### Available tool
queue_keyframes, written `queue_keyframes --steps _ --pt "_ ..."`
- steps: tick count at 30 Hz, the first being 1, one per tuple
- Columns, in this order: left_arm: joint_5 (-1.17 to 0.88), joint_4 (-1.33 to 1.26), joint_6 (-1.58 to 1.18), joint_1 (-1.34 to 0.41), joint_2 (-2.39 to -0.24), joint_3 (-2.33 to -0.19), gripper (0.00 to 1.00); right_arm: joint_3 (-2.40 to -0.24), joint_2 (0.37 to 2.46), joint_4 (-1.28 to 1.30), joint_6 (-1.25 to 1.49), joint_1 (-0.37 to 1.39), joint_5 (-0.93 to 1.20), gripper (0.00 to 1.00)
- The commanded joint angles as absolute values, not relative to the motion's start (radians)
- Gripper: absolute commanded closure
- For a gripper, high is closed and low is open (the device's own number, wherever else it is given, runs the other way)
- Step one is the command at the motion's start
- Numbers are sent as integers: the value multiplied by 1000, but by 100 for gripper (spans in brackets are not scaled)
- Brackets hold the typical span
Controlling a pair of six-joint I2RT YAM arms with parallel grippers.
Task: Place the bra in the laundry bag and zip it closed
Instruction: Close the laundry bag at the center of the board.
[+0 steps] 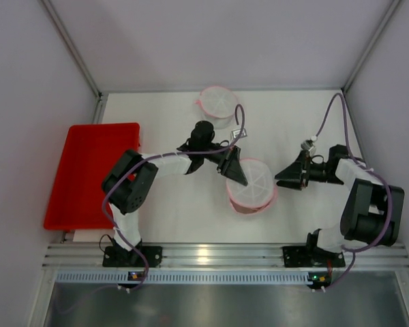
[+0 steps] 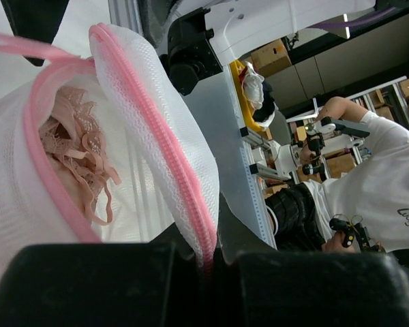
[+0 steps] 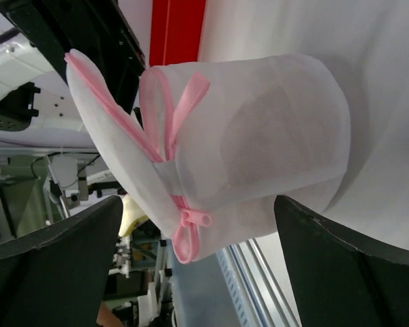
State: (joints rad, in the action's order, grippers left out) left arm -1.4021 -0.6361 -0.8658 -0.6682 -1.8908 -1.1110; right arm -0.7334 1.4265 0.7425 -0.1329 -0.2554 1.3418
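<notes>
The white mesh laundry bag (image 1: pixel 253 185) with pink trim stands in the middle of the table. Its lid flap is lifted, and my left gripper (image 1: pixel 235 170) is shut on the flap's pink zipper edge (image 2: pixel 172 160). In the left wrist view the beige lace bra (image 2: pixel 75 146) lies inside the bag, under the raised flap. My right gripper (image 1: pixel 281 178) is open just right of the bag and faces its side. In the right wrist view the pink zipper pull (image 3: pixel 199 218) hangs between the spread fingers (image 3: pixel 68 238), and nothing touches it.
A red tray (image 1: pixel 88 174) sits at the left edge of the table. A second round white mesh bag (image 1: pixel 218 102) lies at the back, beyond the left arm. Cables trail over both arms. An aluminium rail (image 1: pixel 211 255) runs along the near edge.
</notes>
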Motion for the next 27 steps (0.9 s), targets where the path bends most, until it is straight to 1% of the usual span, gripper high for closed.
queue_keyframes --steps 1,2,3,4,5,7,11,15,17,18,19,20,21,22,23,24,25,26,27 --pt "-1443 -701 -847 -672 -1914 -1135 100 -793 1486 894 -355 -227 1453 6" --pt "-1440 -704 -847 -672 -1917 -1131 100 -813 1514 984 -458 -224 1480 6" --pt "-1437 -704 -853 -672 -1921 -1128 100 -862 1547 1117 -723 -215 1499 7" --pt "-1433 -703 -862 -670 -1925 -1127 100 -894 1631 1404 -903 -209 1528 7" --pt "-1434 -703 -871 -669 -1937 -1126 100 -929 1675 1496 -1096 -203 1535 9" --pt "-1436 -703 -873 -669 -1944 -1127 100 -971 1736 1497 -1091 -186 1548 11" --pt "-1430 -703 -900 -667 -1956 -1147 100 -965 1738 1496 -1106 -175 1557 16" --pt "-1445 -703 -919 -655 -1973 -1178 100 -950 1658 1497 -1097 -167 1565 17" --pt "-1456 -703 -934 -655 -1977 -1196 100 -933 1548 1462 -1065 -170 1563 17" --pt "-1457 -703 -934 -655 -1976 -1198 100 -905 1499 1403 -913 -178 1554 17" --pt "-1456 -703 -934 -653 -1973 -1200 100 -888 1405 1218 -802 -181 1540 15" --pt "-1457 -703 -943 -653 -1967 -1200 100 -867 1360 1122 -684 -186 1505 12" --pt "-1456 -703 -953 -655 -1964 -1201 100 -817 1315 1030 -449 -198 1479 12" --pt "-1453 -701 -962 -655 -1960 -1203 100 -783 1225 748 -290 -201 1366 11" --pt "-1448 -701 -980 -655 -1954 -1201 100 -728 1166 560 -85 -201 1297 8" --pt "-1444 -703 -988 -655 -1948 -1198 100 -600 1102 373 232 -210 1257 7" --pt "-1439 -701 -994 -655 -1942 -1195 100 -550 1001 101 359 -222 1237 6" --pt "-1434 -701 -1006 -655 -1931 -1189 100 -526 976 36 439 -222 1230 7" --pt "-1422 -703 -1015 -657 -1928 -1186 100 -522 992 9 537 -203 1218 8"
